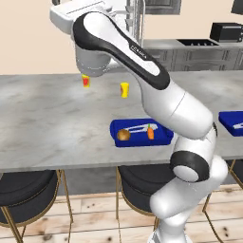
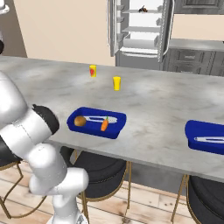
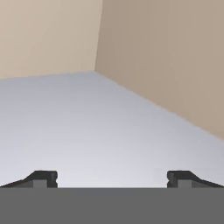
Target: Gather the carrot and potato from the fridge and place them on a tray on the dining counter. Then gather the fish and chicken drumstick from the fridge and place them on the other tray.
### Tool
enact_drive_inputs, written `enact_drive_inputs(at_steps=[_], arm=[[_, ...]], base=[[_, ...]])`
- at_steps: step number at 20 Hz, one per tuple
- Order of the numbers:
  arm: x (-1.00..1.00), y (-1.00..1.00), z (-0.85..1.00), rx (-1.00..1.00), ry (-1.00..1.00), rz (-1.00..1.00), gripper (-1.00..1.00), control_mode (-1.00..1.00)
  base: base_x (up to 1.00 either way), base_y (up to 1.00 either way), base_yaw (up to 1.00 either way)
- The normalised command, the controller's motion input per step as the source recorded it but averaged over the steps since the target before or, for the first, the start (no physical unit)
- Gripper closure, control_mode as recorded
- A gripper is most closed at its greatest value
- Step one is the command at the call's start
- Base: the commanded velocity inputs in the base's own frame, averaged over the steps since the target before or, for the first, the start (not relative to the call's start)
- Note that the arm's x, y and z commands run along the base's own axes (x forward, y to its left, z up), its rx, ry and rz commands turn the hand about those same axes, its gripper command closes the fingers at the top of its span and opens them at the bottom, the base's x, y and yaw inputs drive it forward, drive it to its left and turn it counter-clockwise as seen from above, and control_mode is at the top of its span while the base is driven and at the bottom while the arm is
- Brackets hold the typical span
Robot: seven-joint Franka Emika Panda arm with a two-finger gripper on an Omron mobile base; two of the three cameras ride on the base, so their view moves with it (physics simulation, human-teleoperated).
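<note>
A blue tray (image 1: 142, 142) near the counter's front edge holds a brown potato (image 1: 124, 135) at its left and an orange carrot (image 1: 151, 132) at its right; the right base view shows the same tray (image 2: 94, 130), potato (image 2: 79, 121) and carrot (image 2: 104, 124). A second blue tray (image 2: 205, 136) with a long utensil in it lies farther right, its edge also in the left base view (image 1: 232, 122). My gripper (image 3: 112, 177) is open, fingertips wide apart with nothing between them, facing a bare grey surface and beige walls. The fridge (image 2: 140, 26) stands open behind the counter, with a small dark item (image 2: 143, 8) on its top shelf.
A yellow cup (image 1: 124, 89) and a red-and-yellow cup (image 1: 86, 81) stand mid-counter. Dark round stools (image 1: 26, 190) sit under the counter's front edge. Grey cabinets and a black appliance (image 1: 227, 31) line the back wall.
</note>
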Motion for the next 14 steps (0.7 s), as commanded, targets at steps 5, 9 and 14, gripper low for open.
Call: enact_drive_inputs(at_steps=[5, 9, 14], arm=[[-0.02, -1.0, 0.22, -0.33, -0.2, 0.04, -1.0, -1.0], [0.22, -1.0, 0.35, -0.32, -0.07, 0.04, -1.0, -1.0], [0.09, -0.93, -0.38, -0.55, 0.01, 0.02, -1.0, -1.0]], base=[[0.0, 0.0, 0.0], [0.0, 0.0, 0.0], [0.0, 0.0, 0.0]])
